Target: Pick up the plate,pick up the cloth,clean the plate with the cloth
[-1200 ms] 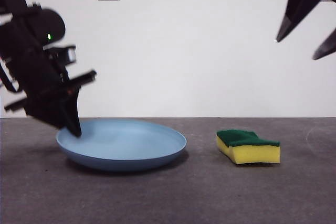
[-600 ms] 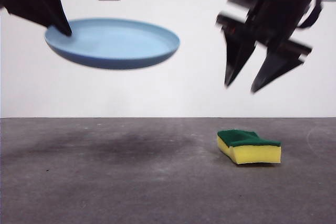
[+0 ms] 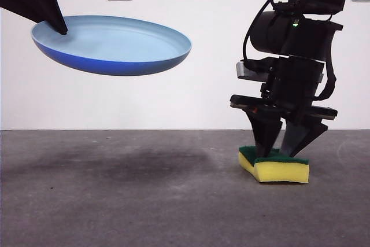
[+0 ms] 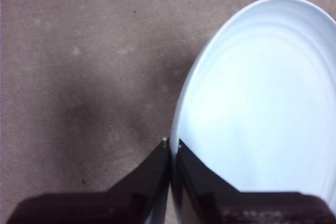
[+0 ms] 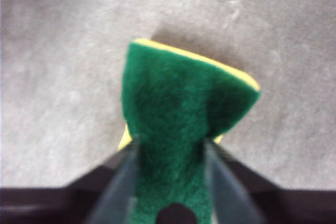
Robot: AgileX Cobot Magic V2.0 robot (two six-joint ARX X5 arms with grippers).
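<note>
Between right gripper [image 5: 169, 153] fingers [image 5: 113, 192], sponge [image 5: 176, 114] on table, left gripper [image 4: 172, 148] pinching plate [image 4: 262, 98] rim

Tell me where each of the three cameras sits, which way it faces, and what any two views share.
Front view: low at table height, facing level across the table; shows both grippers, the plate aloft and the sponge.
Left wrist view: on the left arm, looking down past the left gripper shut on the plate's rim.
Right wrist view: on the right arm, looking down; the right gripper straddles the sponge.
Front shares one object with each.
</note>
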